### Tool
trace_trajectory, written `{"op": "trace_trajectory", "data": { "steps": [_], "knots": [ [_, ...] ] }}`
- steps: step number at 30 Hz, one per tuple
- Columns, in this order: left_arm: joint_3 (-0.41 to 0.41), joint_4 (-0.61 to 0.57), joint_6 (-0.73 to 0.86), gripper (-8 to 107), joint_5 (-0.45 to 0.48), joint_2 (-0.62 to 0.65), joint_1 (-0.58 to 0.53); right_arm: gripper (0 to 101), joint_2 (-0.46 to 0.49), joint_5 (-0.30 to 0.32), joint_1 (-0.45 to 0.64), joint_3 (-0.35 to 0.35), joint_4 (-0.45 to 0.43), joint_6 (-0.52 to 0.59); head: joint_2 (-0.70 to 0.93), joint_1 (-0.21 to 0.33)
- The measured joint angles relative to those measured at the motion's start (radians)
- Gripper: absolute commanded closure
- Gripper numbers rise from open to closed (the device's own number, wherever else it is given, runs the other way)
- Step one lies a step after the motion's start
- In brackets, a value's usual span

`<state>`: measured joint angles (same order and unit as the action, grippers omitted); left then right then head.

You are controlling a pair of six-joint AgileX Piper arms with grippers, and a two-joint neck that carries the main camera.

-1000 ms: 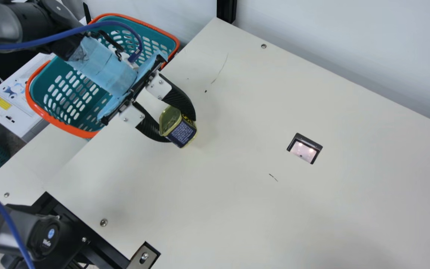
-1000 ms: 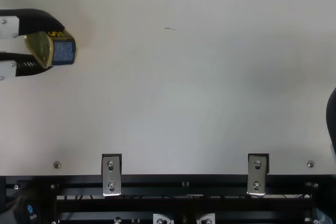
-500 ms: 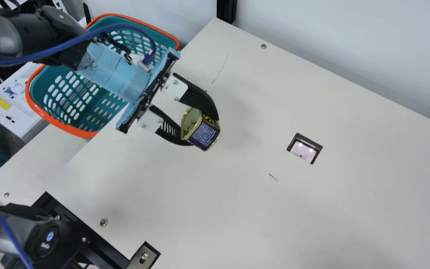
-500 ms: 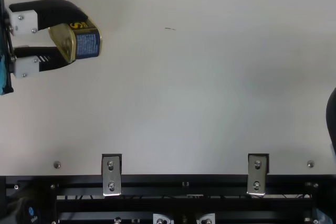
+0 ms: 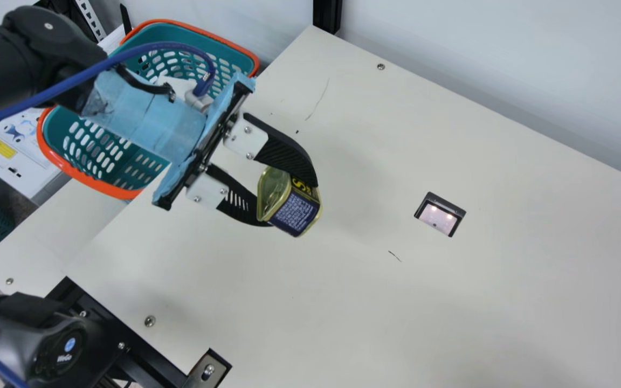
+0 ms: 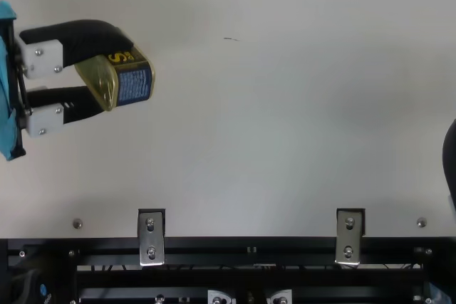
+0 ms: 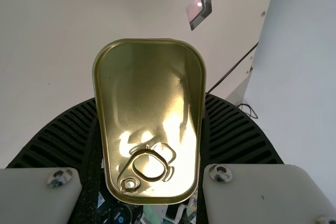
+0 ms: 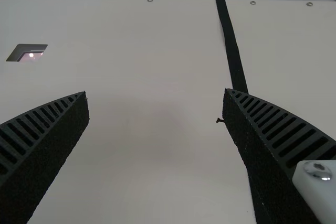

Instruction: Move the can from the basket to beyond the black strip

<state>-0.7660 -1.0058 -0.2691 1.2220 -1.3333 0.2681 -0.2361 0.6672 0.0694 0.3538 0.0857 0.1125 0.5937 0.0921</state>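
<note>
Clutching the can [image 5: 295, 213], our left hand [image 5: 291, 205]! | basket [image 5: 95, 184] cleared, main view's ten o'clock | strip [image 8: 231, 40], set-down to go | right hand [image 8: 156, 92] gaping

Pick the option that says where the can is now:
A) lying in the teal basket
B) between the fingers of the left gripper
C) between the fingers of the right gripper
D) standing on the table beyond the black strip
B: the main view shows the can between the left gripper's two fingers, out of the teal basket.
</note>
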Motion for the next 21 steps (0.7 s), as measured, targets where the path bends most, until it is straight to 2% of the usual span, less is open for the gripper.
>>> {"op": "trace_trajectory", "data": {
  "steps": [7,21],
  "knots": [
    [0.006,0.005,-0.032,89,-0.002,0.036,0.052,0,0.0,0.0,0.0,0.0,0.0,0.0,0.0,0.0],
    [0.006,0.005,-0.032,89,0.0,0.036,0.054,0,0.0,0.0,0.0,0.0,0.0,0.0,0.0,-0.005]
  ]
}}
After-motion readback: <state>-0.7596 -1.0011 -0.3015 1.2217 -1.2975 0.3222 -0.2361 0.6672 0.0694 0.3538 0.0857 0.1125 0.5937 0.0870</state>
